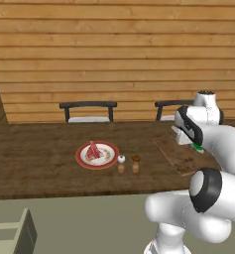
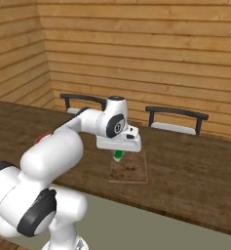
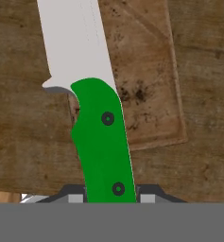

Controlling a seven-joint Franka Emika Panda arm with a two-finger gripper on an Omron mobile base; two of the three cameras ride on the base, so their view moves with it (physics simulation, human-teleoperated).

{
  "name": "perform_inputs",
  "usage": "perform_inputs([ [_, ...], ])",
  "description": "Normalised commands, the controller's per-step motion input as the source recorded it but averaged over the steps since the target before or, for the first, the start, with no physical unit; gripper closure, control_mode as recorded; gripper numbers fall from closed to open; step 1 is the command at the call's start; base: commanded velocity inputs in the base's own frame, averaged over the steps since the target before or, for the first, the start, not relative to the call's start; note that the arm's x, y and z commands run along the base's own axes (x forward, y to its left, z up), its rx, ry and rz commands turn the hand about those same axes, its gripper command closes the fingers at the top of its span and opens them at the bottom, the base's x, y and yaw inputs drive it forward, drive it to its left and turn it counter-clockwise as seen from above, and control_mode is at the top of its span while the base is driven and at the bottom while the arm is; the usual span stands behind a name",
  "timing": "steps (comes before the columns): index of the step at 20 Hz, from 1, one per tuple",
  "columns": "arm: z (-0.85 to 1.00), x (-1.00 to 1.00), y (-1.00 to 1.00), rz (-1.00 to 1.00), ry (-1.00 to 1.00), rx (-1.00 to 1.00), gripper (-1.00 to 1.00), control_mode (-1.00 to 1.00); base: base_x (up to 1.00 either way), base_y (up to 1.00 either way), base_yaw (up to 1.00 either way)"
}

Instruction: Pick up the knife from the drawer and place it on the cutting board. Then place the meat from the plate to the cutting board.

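Left base view: I log the meat on the plate, mid-table; salt shaker and pepper shaker just beside it; two chairs at the far edge.

Right base view: gripper above the cutting board.

Hand view: gripper pinching the knife by its green handle, over the board; placing is left, I judge, then the meat.

Smooth green plastic-looking handle and flat matt grey blade on the knife, rough speckled brown wood on the cutting board, dark grainy wood on the table.
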Motion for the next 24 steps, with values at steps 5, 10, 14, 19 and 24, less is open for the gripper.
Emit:
perform_inputs([
  [5,-0.04,0.01,0.00,0.00,0.02,0.00,1.00,-1.00,0.00,0.00,0.00],
  [10,-0.61,0.29,0.00,0.00,0.18,0.01,1.00,-1.00,0.00,0.00,0.00],
  [14,-0.62,0.34,-0.01,0.00,0.18,0.03,1.00,-1.00,0.00,0.00,0.00],
  [19,-0.33,0.50,-0.02,0.04,0.05,0.00,1.00,-1.00,0.00,0.00,0.00],
  [24,-0.01,0.49,-0.27,0.12,-0.01,0.00,1.00,-1.00,0.00,0.00,0.00],
])
